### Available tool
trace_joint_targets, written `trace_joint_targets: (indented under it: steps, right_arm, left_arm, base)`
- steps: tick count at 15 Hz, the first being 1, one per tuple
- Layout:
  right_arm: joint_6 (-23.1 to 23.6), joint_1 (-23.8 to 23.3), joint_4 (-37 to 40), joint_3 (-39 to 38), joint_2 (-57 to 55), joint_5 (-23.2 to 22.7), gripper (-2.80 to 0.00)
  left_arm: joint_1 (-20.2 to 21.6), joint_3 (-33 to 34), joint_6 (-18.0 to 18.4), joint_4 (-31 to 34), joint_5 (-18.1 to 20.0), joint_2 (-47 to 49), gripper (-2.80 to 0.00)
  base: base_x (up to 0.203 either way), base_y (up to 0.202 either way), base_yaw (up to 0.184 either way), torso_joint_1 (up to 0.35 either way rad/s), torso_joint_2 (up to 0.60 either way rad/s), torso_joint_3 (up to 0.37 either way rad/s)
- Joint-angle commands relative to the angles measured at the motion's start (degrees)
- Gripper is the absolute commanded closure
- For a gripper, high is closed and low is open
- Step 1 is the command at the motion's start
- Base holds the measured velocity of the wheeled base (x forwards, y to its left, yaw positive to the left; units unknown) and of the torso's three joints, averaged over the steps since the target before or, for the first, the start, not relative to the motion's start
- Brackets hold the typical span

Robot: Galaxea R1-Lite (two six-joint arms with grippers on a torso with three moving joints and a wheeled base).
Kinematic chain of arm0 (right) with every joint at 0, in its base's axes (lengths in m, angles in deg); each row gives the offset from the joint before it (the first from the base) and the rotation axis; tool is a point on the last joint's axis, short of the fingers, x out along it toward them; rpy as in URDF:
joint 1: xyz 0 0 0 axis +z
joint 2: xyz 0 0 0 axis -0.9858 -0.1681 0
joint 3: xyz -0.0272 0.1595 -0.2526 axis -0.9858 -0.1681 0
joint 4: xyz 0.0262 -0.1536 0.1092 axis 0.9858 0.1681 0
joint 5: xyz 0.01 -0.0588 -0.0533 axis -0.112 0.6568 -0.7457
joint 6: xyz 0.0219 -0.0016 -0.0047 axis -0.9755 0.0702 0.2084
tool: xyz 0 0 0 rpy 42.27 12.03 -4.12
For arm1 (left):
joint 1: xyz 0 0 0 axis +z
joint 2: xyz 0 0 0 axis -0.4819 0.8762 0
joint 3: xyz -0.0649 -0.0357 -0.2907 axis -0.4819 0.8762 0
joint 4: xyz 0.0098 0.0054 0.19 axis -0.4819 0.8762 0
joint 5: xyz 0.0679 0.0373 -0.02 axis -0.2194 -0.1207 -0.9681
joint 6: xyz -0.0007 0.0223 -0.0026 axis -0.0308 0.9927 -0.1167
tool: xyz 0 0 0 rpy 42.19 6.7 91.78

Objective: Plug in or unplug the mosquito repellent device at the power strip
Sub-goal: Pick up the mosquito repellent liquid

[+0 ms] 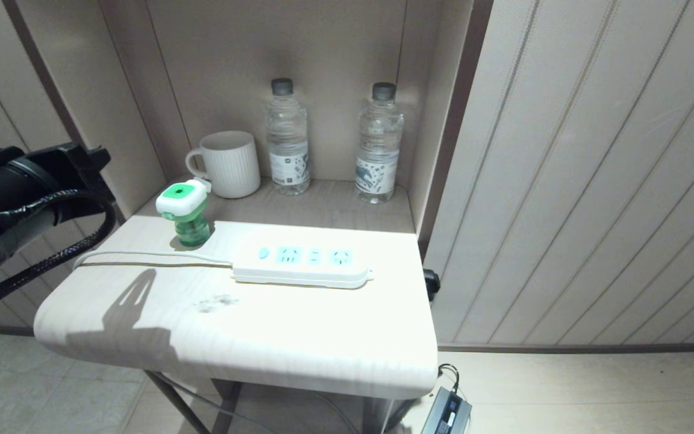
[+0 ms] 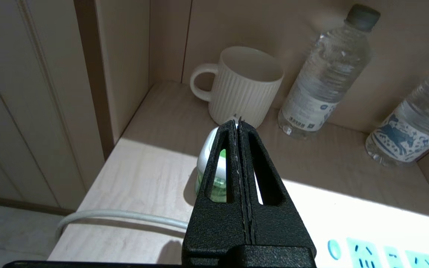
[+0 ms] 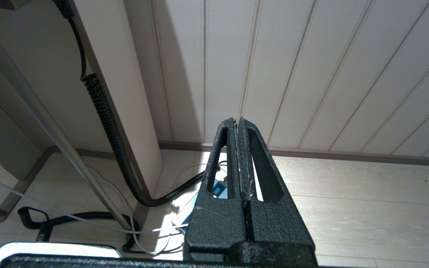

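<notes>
My head and wrist views showed fingers: left gripper (image 2: 238, 123) pressed together, empty, above the mosquito repellent device (image 1: 184, 212); right gripper (image 3: 238, 122) likewise closed. The green-and-white device stood unplugged, far-left of the power strip (image 1: 302, 264).

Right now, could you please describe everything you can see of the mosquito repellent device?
The mosquito repellent device is a small unit with a white head bearing a green top panel, over a translucent green bottle. It stands upright on the pale table, unplugged, at the left rear, just behind the cord of the power strip and in front of the white mug. Nothing grips it; the left end effector hovers near it, shut.
</notes>
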Motion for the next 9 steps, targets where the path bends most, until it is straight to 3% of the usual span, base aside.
trace_joint_targets:
  steps: [1, 2, 3, 6, 7, 9]
  right_arm:
    - [0.0, 0.0, 0.0, 0.0, 0.0, 0.0, 0.0]
    - [0.0, 0.0, 0.0, 0.0, 0.0, 0.0, 0.0]
    - [0.0, 0.0, 0.0, 0.0, 0.0, 0.0, 0.0]
    - [0.0, 0.0, 0.0, 0.0, 0.0, 0.0, 0.0]
    - [0.0, 0.0, 0.0, 0.0, 0.0, 0.0, 0.0]
    - [0.0, 0.0, 0.0, 0.0, 0.0, 0.0, 0.0]
  left_arm:
    - [0.0, 2.5, -0.2, -0.2, 0.1, -0.8, 0.0]
    - [0.0, 4.4, -0.3, -1.4, 0.3, -0.4, 0.0]
    - [0.0, 6.5, -0.2, -4.0, 0.4, 0.7, -2.8]
    - [1.2, 10.6, 2.8, -20.4, 0.9, 9.4, -2.8]
    - [2.9, 10.8, 4.3, -26.8, 1.9, 11.4, -2.8]
    - [7.8, 9.5, 7.4, -32.3, 5.3, 15.2, -2.8]
  base:
    - [0.0, 0.0, 0.0, 0.0, 0.0, 0.0]
    - [0.0, 0.0, 0.0, 0.0, 0.0, 0.0]
    - [0.0, 0.0, 0.0, 0.0, 0.0, 0.0]
    - [0.0, 0.0, 0.0, 0.0, 0.0, 0.0]
    - [0.0, 0.0, 0.0, 0.0, 0.0, 0.0]
    - [0.0, 0.0, 0.0, 0.0, 0.0, 0.0]
